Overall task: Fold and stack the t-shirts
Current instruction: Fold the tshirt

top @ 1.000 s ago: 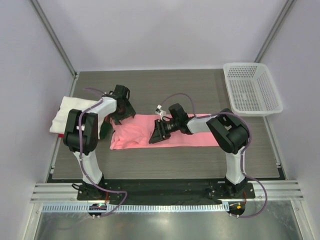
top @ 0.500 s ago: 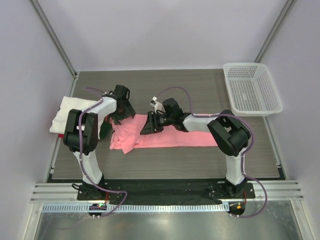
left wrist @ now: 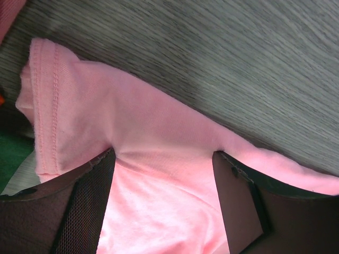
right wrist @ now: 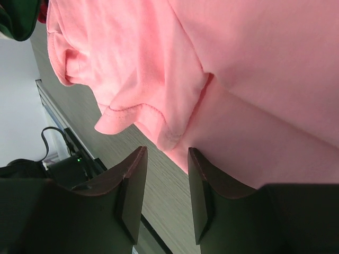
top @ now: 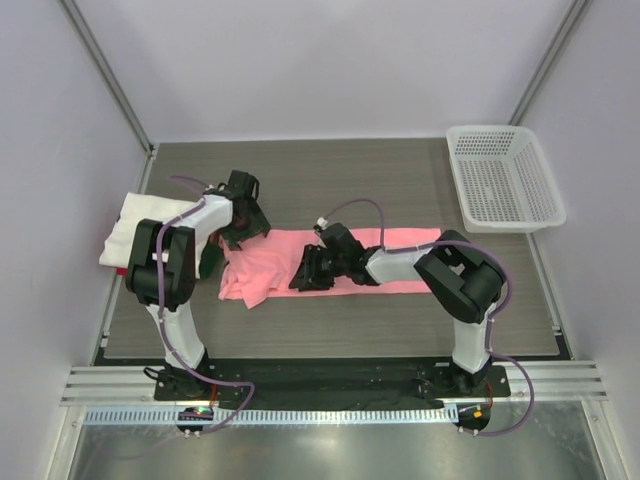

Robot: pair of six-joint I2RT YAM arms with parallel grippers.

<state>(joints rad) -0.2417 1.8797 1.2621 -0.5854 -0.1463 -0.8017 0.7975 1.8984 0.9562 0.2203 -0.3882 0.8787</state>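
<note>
The salmon-pink t-shirt [top: 390, 258] lies as a long strip across the table's middle, its left part bunched. My left gripper [top: 243, 222] is at the shirt's far left corner. In the left wrist view it [left wrist: 163, 155] is open, with its fingers [left wrist: 85, 203] pressed down on either side of the pink cloth [left wrist: 159, 127] by a sleeve hem. My right gripper [top: 310, 272] is low at the shirt's near edge. In the right wrist view it [right wrist: 166, 152] is narrowly open and empty, with a folded sleeve [right wrist: 132, 111] just beyond the tips. The white t-shirt [top: 140, 225] lies folded at the left edge. A sliver of red cloth [left wrist: 9, 13] shows.
The white mesh basket [top: 503, 178] stands at the far right corner. A dark green object [top: 210, 260] lies between the white shirt and the pink one. The table's near edge and black rail [right wrist: 69, 164] are close behind the right gripper.
My right gripper lifted slightly toward the far left, then came back down at the near edge with nothing between its fingers. The shirt's left part is more bunched. The left gripper has stayed put.
</note>
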